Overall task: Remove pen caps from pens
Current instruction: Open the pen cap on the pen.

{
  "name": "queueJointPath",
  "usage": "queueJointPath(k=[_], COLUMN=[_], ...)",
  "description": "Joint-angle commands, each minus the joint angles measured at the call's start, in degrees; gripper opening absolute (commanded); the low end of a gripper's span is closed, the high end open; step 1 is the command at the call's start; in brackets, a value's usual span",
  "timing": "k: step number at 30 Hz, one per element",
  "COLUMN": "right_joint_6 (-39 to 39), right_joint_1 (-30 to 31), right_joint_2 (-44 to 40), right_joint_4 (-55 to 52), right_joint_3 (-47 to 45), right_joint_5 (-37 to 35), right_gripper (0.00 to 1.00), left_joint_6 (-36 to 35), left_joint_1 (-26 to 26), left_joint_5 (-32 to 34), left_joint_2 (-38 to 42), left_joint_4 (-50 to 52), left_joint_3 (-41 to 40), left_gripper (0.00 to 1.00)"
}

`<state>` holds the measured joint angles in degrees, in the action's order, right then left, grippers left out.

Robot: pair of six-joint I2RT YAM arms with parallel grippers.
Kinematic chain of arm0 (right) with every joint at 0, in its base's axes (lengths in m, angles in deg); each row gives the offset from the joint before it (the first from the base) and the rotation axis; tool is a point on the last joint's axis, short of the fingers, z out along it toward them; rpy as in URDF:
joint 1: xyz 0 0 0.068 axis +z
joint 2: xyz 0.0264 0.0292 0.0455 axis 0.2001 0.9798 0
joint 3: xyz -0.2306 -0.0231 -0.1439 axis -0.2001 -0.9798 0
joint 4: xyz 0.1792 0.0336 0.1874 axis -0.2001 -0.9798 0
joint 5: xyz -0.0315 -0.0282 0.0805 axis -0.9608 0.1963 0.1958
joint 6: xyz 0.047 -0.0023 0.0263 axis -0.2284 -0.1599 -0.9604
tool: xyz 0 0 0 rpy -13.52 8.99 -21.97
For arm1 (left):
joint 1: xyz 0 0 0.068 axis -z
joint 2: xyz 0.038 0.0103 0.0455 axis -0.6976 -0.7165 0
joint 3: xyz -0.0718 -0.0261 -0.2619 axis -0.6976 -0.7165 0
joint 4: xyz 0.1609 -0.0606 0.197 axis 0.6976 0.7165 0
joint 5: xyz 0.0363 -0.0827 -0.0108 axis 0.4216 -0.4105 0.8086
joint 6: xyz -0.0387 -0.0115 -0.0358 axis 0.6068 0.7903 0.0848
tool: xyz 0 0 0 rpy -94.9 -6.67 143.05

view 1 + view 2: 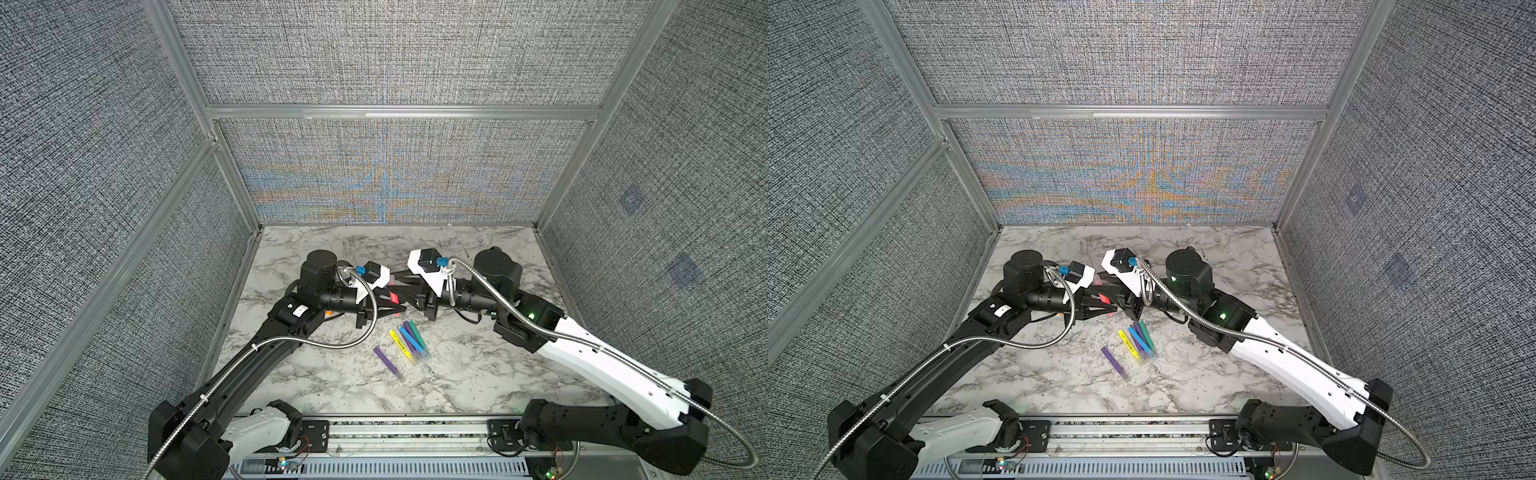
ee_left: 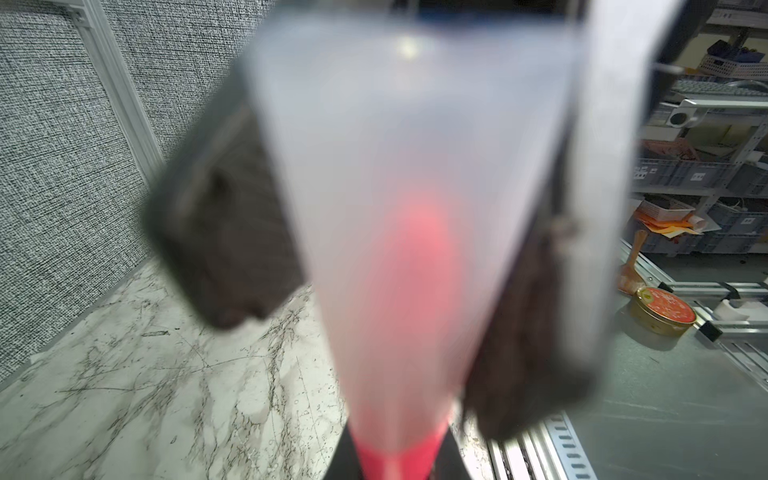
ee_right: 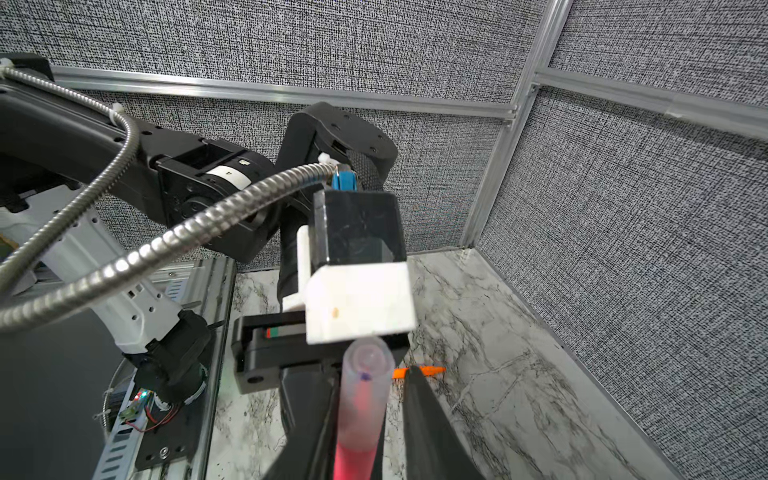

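Left gripper pinched on pink-red pen, mid-frame in both top views. Right gripper straddles clear cap, gap on one side: not clamped. Risk: uneven contact levers pen askew in left's pinch; slick cap slips on pull.

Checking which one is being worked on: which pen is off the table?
The pink-red pen, held in the air; the other pens all lie flat on the marble table.

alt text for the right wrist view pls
A pink-red pen with its clear cap on sits between the right gripper's dark fingers, cap end toward the left arm's white camera block. An orange pen lies beyond on the marble table.
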<state>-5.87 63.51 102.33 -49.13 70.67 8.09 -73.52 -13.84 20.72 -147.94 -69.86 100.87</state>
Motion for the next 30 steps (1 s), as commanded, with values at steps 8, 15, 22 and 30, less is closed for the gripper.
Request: queueJointPath(k=[8, 15, 22, 30], right_joint_6=[-1.90, -4.69, -10.53, -11.94], right_joint_1=[-0.03, -1.13, -5.56, -7.19], right_joint_2=[1.57, -3.99, -9.12, -7.39], right_joint_4=[3.85, 9.41, 18.64, 23.82], right_joint_3=[0.96, -4.07, -9.99, -7.45], right_joint_5=[-1.49, -10.52, -16.76, -15.88], right_gripper=[0.00, 0.00, 0.00, 0.00], left_joint_6=[0.31, 2.56, 4.05, 3.44], left_joint_1=[0.02, -0.01, -0.16, -0.41], left_joint_5=[1.31, 6.44, 9.74, 14.75], left_joint_2=[0.39, 1.66, 2.63, 1.23], left_joint_4=[-3.51, -9.99, -15.78, -16.43], left_joint_3=[-0.78, -5.29, -10.24, -12.17], left_gripper=[0.03, 0.01, 0.00, 0.00])
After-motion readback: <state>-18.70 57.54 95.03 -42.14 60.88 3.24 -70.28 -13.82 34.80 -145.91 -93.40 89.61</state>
